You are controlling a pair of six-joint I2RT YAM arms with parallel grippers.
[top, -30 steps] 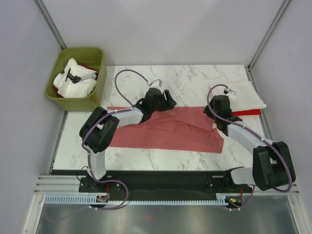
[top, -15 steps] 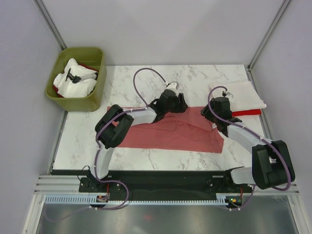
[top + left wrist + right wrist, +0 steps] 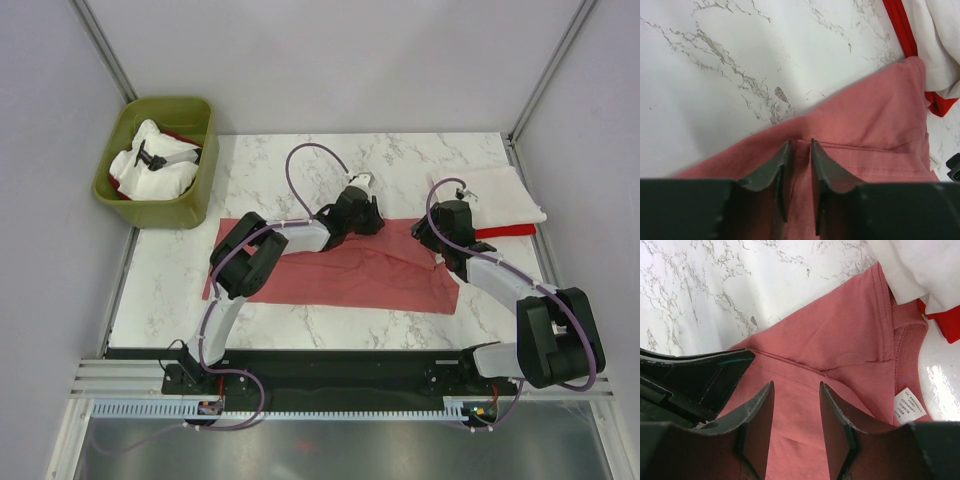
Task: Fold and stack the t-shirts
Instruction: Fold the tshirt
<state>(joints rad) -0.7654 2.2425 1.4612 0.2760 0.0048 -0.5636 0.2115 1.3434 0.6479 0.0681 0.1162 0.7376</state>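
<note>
Pinch under way: left hand has slid right along the far edge of the salmon shirt, narrowing.
Grip uncertain; right hand half-open over it; shirt lies spread on the worktop, fold likely starting.

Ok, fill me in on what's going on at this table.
Two arms are working on a salmon-red t-shirt spread on the marble table. The left gripper sits at its far edge, jaws nearly together; whether cloth is pinched is unclear. The right gripper hovers open near the collar. A folded cream-white shirt lies on a bright red shirt at far right.
</note>
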